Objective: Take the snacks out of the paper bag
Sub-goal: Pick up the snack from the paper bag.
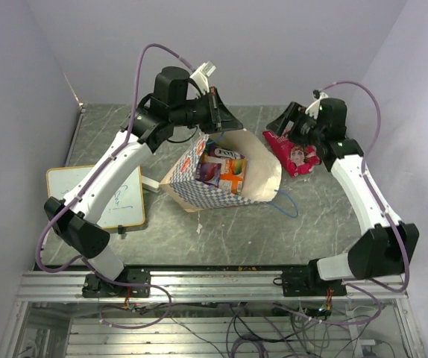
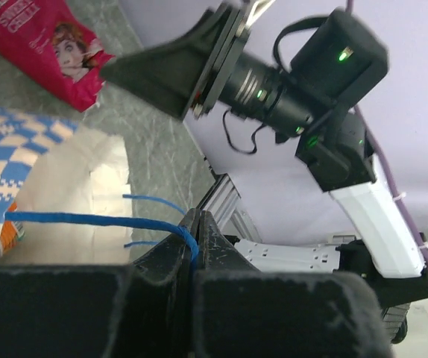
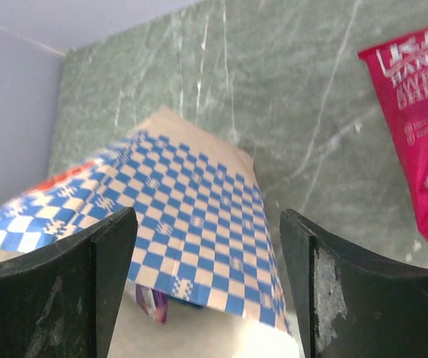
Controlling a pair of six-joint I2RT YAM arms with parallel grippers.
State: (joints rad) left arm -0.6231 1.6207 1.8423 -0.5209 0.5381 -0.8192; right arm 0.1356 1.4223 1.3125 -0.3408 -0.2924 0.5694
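The paper bag point(image 1: 262, 179) lies in the middle of the table with its mouth held up. Orange, purple and red snacks point(image 1: 223, 168) show inside. My left gripper point(image 1: 218, 113) is above the bag's far rim, shut on a blue cord handle point(image 2: 87, 221); the cord is pinched between the left gripper's point(image 2: 197, 225) jaws. A magenta snack packet point(image 1: 294, 154) lies on the table right of the bag. My right gripper point(image 1: 279, 124) hovers beside that packet, open and empty. In the right wrist view the right gripper point(image 3: 208, 224) frames the checked bag wall point(image 3: 199, 216); the magenta packet point(image 3: 423, 112) lies off to the right.
A white writing board point(image 1: 98, 195) lies at the left edge of the table. The bag's other blue handle point(image 1: 288, 203) trails on the table near the front right of the bag. Lilac walls close in the back and both sides.
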